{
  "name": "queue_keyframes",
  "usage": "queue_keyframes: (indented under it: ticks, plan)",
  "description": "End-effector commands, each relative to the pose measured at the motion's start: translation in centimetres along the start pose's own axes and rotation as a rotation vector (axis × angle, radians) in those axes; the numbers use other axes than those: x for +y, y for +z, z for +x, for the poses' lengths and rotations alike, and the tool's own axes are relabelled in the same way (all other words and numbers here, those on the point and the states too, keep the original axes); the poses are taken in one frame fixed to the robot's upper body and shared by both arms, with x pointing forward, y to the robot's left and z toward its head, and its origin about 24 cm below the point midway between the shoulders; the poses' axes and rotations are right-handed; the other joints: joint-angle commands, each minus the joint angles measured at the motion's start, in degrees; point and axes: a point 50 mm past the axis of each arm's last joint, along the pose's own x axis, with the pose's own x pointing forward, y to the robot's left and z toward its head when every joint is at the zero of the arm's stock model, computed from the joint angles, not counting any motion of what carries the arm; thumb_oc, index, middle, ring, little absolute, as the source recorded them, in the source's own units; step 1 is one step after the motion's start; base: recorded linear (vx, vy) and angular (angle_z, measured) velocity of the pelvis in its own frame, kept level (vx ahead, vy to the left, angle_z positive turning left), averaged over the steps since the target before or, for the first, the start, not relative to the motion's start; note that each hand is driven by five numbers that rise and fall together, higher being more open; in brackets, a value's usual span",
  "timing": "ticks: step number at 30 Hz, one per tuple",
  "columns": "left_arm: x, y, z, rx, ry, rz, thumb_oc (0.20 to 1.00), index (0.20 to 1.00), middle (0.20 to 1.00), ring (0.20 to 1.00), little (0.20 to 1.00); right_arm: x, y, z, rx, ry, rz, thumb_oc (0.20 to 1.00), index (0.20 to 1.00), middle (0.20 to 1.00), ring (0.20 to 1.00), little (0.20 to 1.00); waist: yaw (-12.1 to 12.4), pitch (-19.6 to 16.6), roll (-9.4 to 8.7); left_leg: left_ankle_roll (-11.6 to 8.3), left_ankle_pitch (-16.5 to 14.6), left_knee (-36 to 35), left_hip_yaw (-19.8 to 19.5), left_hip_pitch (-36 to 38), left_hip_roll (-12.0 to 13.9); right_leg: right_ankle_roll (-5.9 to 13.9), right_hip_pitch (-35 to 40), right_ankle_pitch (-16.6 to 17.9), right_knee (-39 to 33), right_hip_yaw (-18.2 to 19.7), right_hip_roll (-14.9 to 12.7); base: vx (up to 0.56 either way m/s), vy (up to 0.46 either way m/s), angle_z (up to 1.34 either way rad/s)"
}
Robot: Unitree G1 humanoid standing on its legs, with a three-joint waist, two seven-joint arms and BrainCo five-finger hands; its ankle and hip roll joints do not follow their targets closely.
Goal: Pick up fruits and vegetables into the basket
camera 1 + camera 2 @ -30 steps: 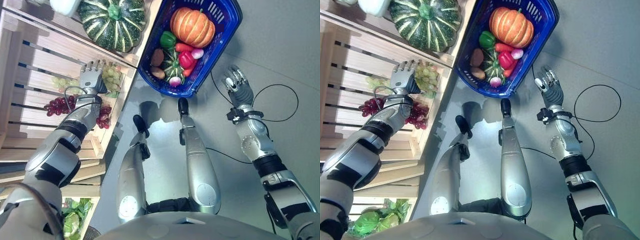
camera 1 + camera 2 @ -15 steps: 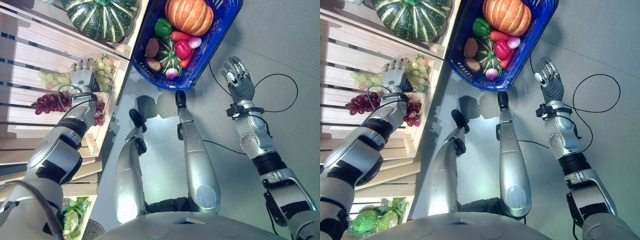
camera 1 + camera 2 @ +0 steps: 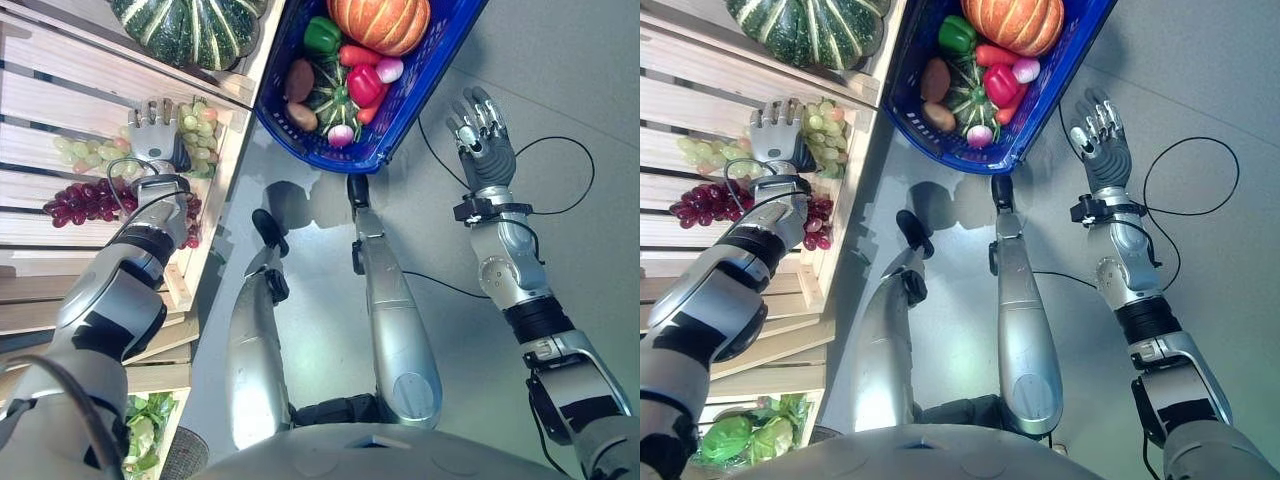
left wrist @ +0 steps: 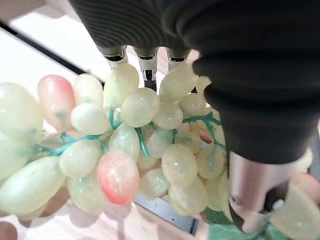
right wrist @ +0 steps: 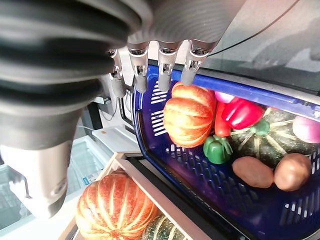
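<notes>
Over the wooden shelf (image 3: 60,100) my left robot hand (image 3: 152,128) lies flat on the green grape bunch (image 3: 195,125), fingers straight, not yet clenched on it. Blue basket (image 3: 425,85) already holds an orange pumpkin (image 3: 378,22), green pepper (image 3: 322,34), red pepper (image 3: 364,84), small striped squash (image 3: 328,98) and potatoes (image 3: 298,80). Left on the shelf: green grapes, red grapes (image 3: 85,200), big striped squash (image 3: 190,30). Right robot hand (image 3: 482,135) hangs relaxed, empty, beside the basket.

Glossy green grapes (image 4: 145,150), pale wood crate (image 3: 60,95), blue perforated plastic basket (image 3: 425,75).
</notes>
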Motion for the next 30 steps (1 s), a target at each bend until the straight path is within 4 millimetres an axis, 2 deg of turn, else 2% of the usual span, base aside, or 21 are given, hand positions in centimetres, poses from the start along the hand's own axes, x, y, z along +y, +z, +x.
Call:
queue_keyframes:
  ticks: [1, 7, 9, 10, 16, 26, 30]
  plan:
    - [-0.6, -3.9, -0.3, 0.113, 0.006, 0.172, 1.000, 1.000, 1.000, 1.000, 1.000, 0.6, 2.4, -0.2, -0.147, 0.043, -0.005, 1.000, 1.000, 1.000, 1.000, 1.000, 0.2, -1.0, -1.46, -1.53, 3.1, 1.6, -2.9, -4.0, -1.2, -0.28, -1.5, -3.1, 6.6, -1.3, 4.5, 0.00, 0.000, 0.00]
    - [-0.7, -4.6, -0.4, 0.165, -0.025, 0.232, 1.000, 1.000, 1.000, 1.000, 1.000, 0.8, 2.9, 0.0, -0.187, 0.050, 0.007, 1.000, 1.000, 1.000, 1.000, 1.000, 0.3, -1.0, -1.71, -1.53, 2.9, 2.1, -3.4, -5.7, -1.3, -0.20, -2.9, -2.9, 6.6, -1.3, 4.5, 0.00, 0.000, 0.00]
    - [-1.3, -4.7, -0.6, 0.199, -0.077, 0.167, 0.344, 0.344, 0.344, 0.344, 0.344, 1.0, 2.8, 0.0, -0.196, 0.052, 0.012, 1.000, 1.000, 1.000, 1.000, 1.000, 0.3, -1.0, -1.81, -1.48, 2.8, 2.3, -3.7, -6.1, -1.4, -0.16, -3.4, -2.9, 6.8, -1.3, 4.5, 0.00, 0.000, 0.00]
    - [-1.6, -4.6, -0.7, 0.212, -0.102, 0.138, 0.200, 0.200, 0.200, 0.200, 0.200, 1.1, 2.8, 0.0, -0.197, 0.053, 0.013, 1.000, 1.000, 1.000, 1.000, 1.000, 0.3, -1.0, -1.85, -1.51, 2.8, 2.2, -3.8, -6.2, -1.5, -0.18, -3.4, -2.9, 6.7, -1.3, 4.5, 0.00, 0.000, 0.00]
    - [-2.3, -4.1, -1.2, 0.245, -0.114, -0.006, 0.200, 0.200, 0.200, 0.200, 0.200, 1.8, 3.0, 0.1, -0.208, 0.065, 0.017, 1.000, 1.000, 1.000, 1.000, 1.000, 0.2, -1.0, -2.06, -1.53, 3.2, 1.1, -3.8, -5.3, -1.6, -0.17, -2.6, -2.6, 5.6, -1.2, 4.6, 0.00, 0.000, 0.00]
    - [-1.9, -3.7, -1.1, 0.262, -0.014, -0.262, 0.200, 0.200, 0.200, 0.200, 0.200, 2.1, 3.3, -0.5, -0.223, 0.094, -0.016, 1.000, 1.000, 1.000, 1.000, 1.000, 0.6, -1.0, -1.81, -1.74, 3.6, 0.0, -3.5, -1.6, -1.6, -0.35, 0.8, -2.6, 4.6, -1.4, 4.3, 0.00, 0.007, 0.00]
    - [-1.8, -3.0, -1.5, 0.253, 0.032, -0.498, 0.200, 0.200, 0.200, 0.200, 0.200, 2.4, 3.2, -1.0, -0.210, 0.091, -0.059, 1.000, 1.000, 1.000, 1.000, 1.000, 1.5, -1.0, -1.49, -1.63, 3.7, -1.3, -3.5, 1.4, -1.8, -0.40, 3.7, -2.9, 3.7, -1.9, 3.9, 0.00, 0.005, 0.01]
